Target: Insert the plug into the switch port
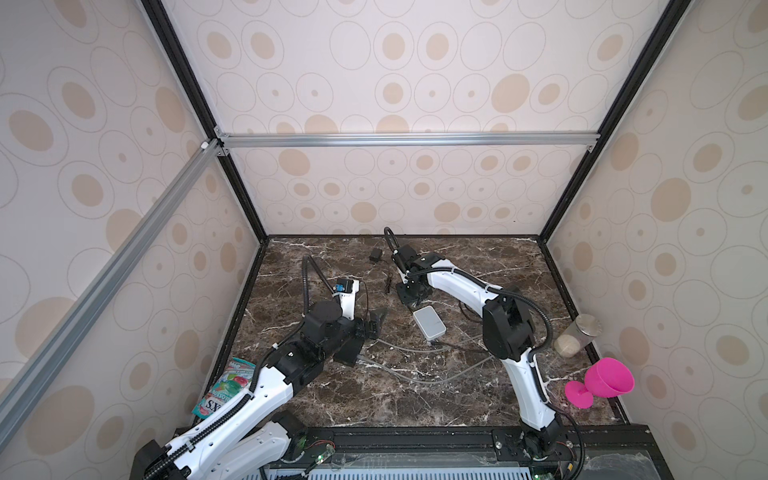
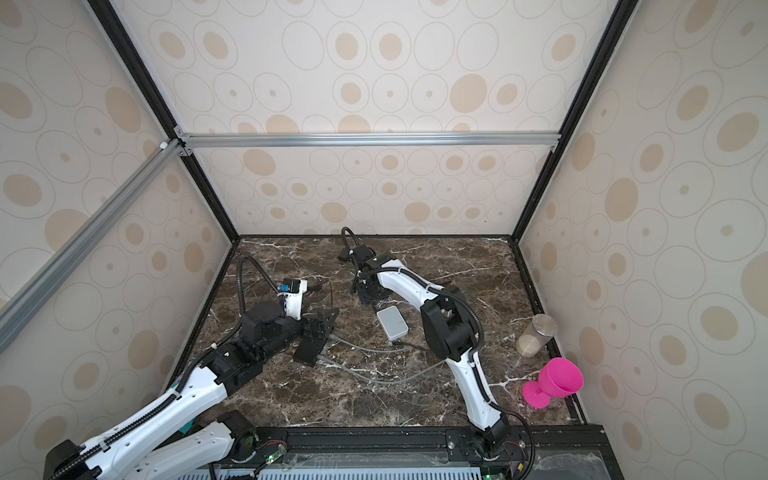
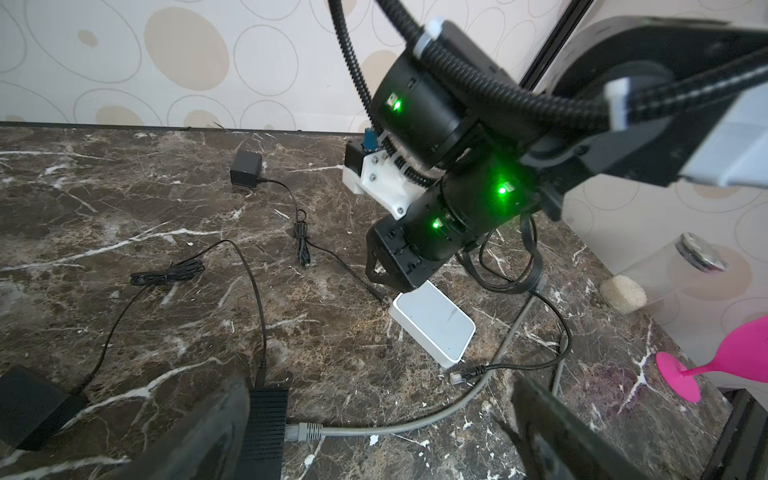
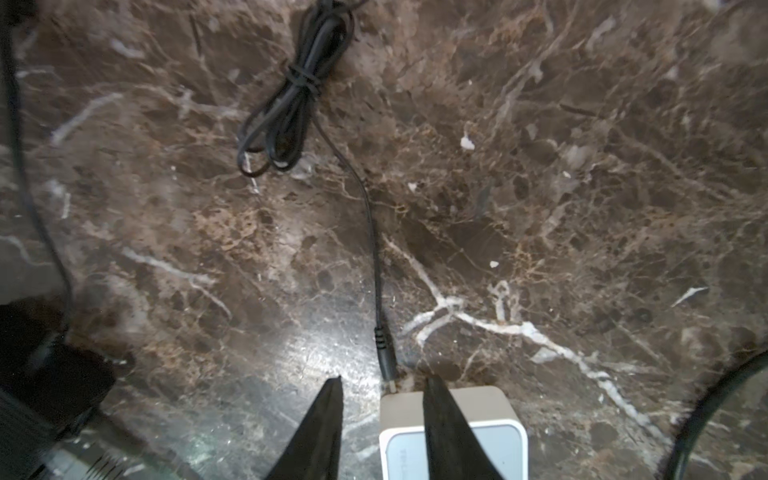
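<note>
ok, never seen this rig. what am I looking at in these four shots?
The left arm and right arm are robots mounted at the near edge of a marble-patterned table. Two pictures look down from overhead, side by side; the other two come from a camera on each arm's wrist. On the table: a white switch, a black power adapter whose cable ends in a plug, a black box with a grey cable, a jar, a pink goblet, a snack packet. The right claw hovers over the plug, which lies at the switch's end; its jaws are apart and grip nothing. The left claw is wide open, empty.
</note>
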{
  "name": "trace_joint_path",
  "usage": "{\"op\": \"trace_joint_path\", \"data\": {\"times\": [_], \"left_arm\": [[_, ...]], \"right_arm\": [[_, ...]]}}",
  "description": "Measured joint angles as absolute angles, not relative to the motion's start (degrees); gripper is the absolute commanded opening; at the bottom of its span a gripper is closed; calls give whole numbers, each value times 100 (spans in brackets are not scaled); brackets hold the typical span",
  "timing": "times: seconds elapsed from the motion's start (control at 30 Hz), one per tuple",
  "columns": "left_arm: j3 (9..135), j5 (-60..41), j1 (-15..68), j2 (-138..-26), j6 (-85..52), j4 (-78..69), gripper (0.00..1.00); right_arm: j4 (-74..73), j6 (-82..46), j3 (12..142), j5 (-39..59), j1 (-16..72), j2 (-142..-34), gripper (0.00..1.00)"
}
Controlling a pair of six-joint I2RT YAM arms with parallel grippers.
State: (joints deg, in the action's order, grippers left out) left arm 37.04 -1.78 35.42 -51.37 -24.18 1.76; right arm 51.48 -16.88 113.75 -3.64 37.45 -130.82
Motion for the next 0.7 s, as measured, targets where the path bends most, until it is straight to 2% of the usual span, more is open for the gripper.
{"op": "trace_joint_path", "data": {"times": [0.27,0.43,0.57,0.7], "left_arm": [[3642,-355,3542,-5192,-2427,54,98],[3625,-399,3540,-5306,-2425,36,98],[3623,-410,3535,-5319,-2427,19,98],[3623,-421,3522,-5330,-2425,-23,98]], "right_arm": [[5524,-1741,11834,-75,3699,-13627,31],[5623,-1809,11926,3,3699,-13802,20],[5697,-1909,12033,16,3688,-13865,5],[5778,-1918,12195,1,3682,-13865,0]]}}
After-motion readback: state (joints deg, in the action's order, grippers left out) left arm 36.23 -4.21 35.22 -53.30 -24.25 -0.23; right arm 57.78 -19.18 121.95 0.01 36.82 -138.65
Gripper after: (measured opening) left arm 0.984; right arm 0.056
